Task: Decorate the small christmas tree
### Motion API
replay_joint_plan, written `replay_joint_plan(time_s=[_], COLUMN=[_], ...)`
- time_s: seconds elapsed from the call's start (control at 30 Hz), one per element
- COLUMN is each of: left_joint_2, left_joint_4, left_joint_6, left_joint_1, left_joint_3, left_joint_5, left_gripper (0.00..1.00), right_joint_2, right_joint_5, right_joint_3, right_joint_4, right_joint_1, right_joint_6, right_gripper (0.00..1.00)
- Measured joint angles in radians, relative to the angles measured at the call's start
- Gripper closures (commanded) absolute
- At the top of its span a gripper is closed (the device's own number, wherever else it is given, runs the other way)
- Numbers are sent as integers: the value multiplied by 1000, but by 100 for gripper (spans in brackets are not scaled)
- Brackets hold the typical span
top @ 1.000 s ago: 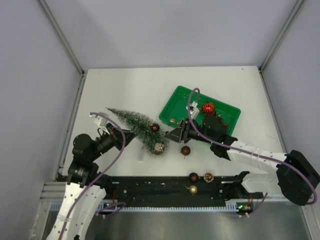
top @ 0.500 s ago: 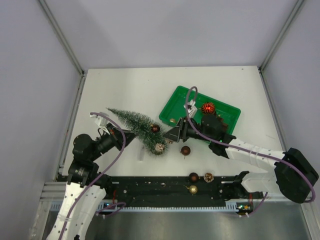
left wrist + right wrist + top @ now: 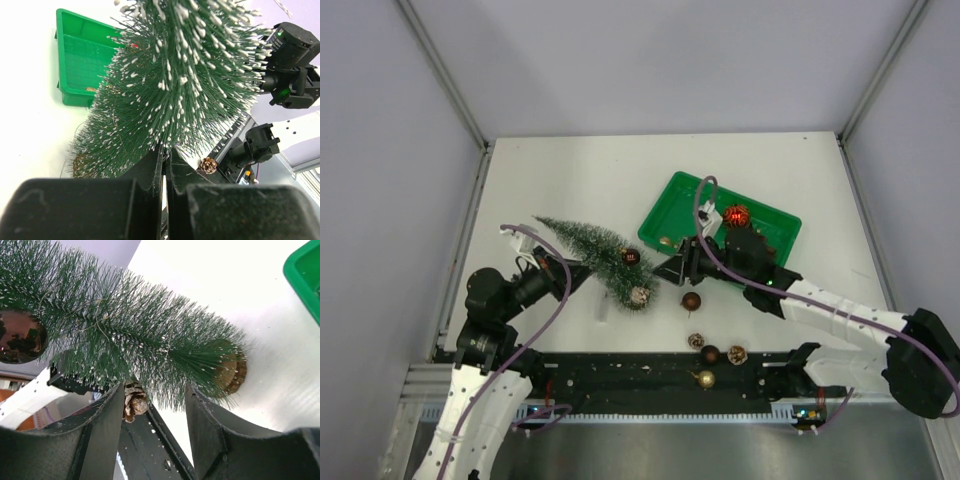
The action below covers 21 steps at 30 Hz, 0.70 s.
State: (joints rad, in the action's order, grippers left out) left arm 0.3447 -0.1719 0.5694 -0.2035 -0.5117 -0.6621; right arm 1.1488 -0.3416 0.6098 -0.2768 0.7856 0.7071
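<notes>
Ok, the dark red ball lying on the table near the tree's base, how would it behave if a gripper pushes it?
The dark red ball is round and lies free on the flat table, so a nudge would probably send it rolling. Its surface seems smooth, so a grip may slip on it. Being small, it is likely light.

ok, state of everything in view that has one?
small christmas tree: held tilted in the air, dark bauble hung on it
left gripper: shut on the tree
right gripper: open, near the tree's base
green tray: upright, red ball inside
loose dark ball: on the table, unhung
</notes>
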Motion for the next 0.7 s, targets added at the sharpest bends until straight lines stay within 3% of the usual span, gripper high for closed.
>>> replay_joint_plan(time_s=[0.27, 0.5, 0.7], left_joint_2=[0, 0, -2], left_joint_4=[0, 0, 0], left_joint_6=[1, 0, 1], left_joint_1=[0, 0, 0], left_joint_3=[0, 0, 6], left_joint_5=[0, 0, 0], left_gripper=[100, 100, 100], right_joint_2=[-111, -114, -31], right_joint_5=[136, 563, 766], right_joint_3=[40, 206, 222], right_joint_4=[221, 599, 737], right_joint_1=[-76, -216, -294], right_joint_6=[-31, -68, -99], right_gripper=[50, 35, 31])
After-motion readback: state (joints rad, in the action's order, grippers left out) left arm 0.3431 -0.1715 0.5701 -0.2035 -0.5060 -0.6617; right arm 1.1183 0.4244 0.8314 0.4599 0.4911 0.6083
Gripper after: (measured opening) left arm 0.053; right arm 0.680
